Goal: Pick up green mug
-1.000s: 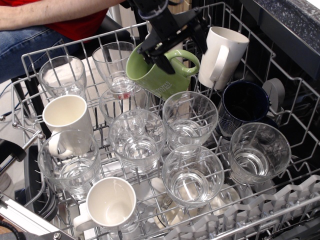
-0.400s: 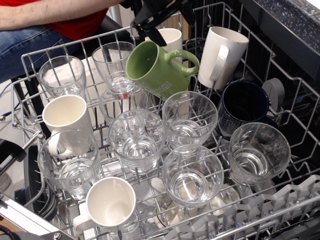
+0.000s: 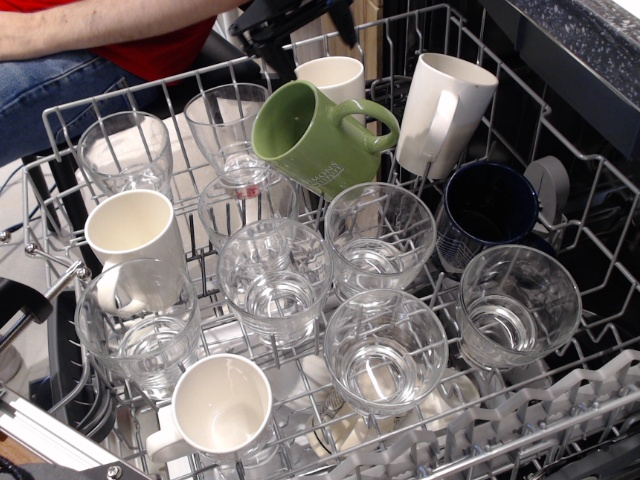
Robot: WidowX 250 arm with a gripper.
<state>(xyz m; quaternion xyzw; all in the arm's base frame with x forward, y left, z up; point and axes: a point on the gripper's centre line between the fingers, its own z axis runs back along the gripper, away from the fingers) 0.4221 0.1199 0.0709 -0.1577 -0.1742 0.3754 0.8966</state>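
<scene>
The green mug point(image 3: 318, 140) is glossy olive green with pale lettering. It lies tilted in the wire dishwasher rack point(image 3: 60, 110) at the back middle, mouth toward the upper left and loop handle toward the right. My gripper point(image 3: 300, 28) is black, at the very top edge of the view, above and slightly left of the mug. It is clear of the mug, empty, and its fingers stand apart. Most of it is cut off by the frame.
White mugs stand behind the green mug point(image 3: 335, 75), at the back right point(image 3: 445, 110), at the left point(image 3: 135, 235) and at the front point(image 3: 222, 405). A dark navy mug point(image 3: 490, 215) sits right. Several clear glasses point(image 3: 380, 235) crowd the rack. A person's arm point(image 3: 90, 25) is at the top left.
The gripper was at the green mug's rim a second ago. It has since lifted up and back to the top edge without the mug. The mug has stayed in place.
</scene>
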